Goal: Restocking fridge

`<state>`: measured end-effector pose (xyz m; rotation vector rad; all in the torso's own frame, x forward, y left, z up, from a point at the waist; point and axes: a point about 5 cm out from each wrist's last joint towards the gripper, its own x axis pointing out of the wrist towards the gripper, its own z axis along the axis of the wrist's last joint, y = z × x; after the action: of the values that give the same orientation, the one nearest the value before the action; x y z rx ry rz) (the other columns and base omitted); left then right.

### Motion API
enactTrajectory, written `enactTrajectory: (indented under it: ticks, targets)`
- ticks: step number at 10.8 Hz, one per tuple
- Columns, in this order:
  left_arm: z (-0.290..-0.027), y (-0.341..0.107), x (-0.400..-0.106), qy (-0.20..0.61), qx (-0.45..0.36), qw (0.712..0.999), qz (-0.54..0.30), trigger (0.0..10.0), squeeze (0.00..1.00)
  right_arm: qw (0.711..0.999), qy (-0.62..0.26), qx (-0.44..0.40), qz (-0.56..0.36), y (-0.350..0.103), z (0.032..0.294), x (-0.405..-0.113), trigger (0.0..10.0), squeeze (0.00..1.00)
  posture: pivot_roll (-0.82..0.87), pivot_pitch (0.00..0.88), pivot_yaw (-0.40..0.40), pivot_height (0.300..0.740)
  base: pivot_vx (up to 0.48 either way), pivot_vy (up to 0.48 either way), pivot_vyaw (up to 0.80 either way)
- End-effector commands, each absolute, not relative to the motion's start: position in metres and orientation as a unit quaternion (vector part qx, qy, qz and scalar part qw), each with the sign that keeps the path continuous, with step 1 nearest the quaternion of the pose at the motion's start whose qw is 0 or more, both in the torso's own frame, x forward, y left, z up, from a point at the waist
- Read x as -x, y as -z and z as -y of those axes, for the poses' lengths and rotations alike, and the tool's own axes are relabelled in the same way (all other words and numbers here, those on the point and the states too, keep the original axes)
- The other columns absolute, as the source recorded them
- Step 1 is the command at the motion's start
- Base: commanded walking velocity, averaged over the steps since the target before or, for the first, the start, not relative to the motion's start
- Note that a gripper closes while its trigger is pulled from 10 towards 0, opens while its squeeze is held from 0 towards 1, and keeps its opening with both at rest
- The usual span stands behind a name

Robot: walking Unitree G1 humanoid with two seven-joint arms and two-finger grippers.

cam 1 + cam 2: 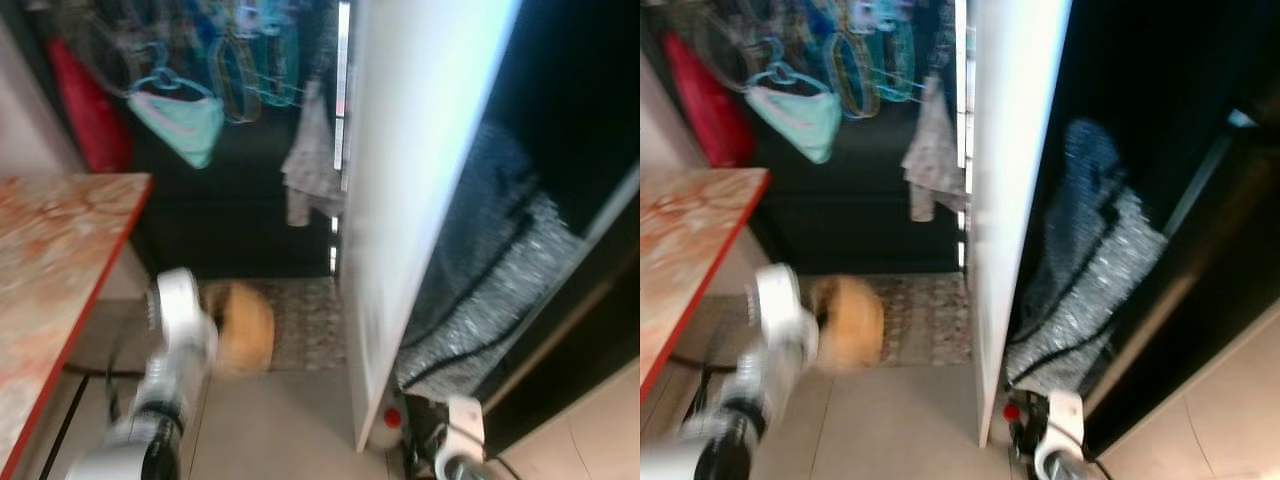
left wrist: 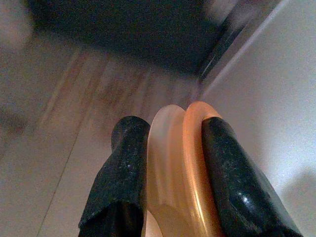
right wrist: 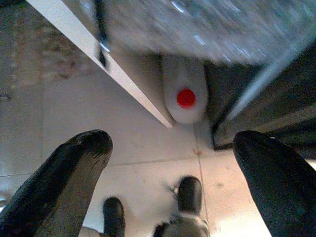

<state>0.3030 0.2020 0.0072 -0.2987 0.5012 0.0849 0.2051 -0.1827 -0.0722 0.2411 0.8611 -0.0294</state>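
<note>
My left gripper [image 2: 170,148] pinches an orange bowl [image 2: 182,168], low at seven o'clock by the table [image 1: 60,250]; my right gripper [image 3: 168,168] hangs spread above a red-capped jug [image 3: 185,91] beside the white door [image 1: 410,180] at five o'clock.

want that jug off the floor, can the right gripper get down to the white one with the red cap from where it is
Probably yes. The right gripper hangs open over the tiled floor, and the white jug stands ahead, wedged between the white door and a dark frame. That narrow gap may crowd its fingers.
</note>
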Motion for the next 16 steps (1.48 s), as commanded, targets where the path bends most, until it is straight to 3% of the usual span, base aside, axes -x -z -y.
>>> enactTrajectory:
  ticks: [1,2,5,9,16]
  targets:
    - [-0.203,-0.009,-0.305,-0.038,0.145,0.957,-0.249,10.0,0.00,0.899,0.016,-0.121,-0.421,0.074,0.181,-0.202,10.0,0.00,0.14,0.000,0.049,0.740,0.000,0.000,0.00]
    - [-0.201,0.017,-0.280,-0.045,0.144,0.939,-0.310,10.0,0.00,0.899,0.015,-0.121,-0.422,0.074,0.181,-0.202,10.0,0.00,0.13,0.000,0.048,0.740,0.000,0.000,0.00]
    - [-0.210,0.045,-0.245,-0.123,0.192,0.900,-0.371,10.0,0.00,0.899,0.015,-0.118,-0.422,0.073,0.182,-0.203,10.0,0.00,0.14,0.000,0.045,0.740,0.000,0.000,0.00]
    - [-0.220,0.046,-0.240,-0.197,0.332,0.862,-0.329,10.0,0.00,0.898,0.017,-0.116,-0.423,0.073,0.183,-0.203,10.0,0.00,0.13,0.000,0.038,0.740,0.000,0.000,0.00]
    - [-0.202,0.052,-0.237,-0.176,0.341,0.859,-0.338,10.0,0.00,0.897,0.017,-0.095,-0.431,0.074,0.193,-0.200,10.0,0.00,0.11,0.000,-0.013,0.740,0.000,0.000,0.00]
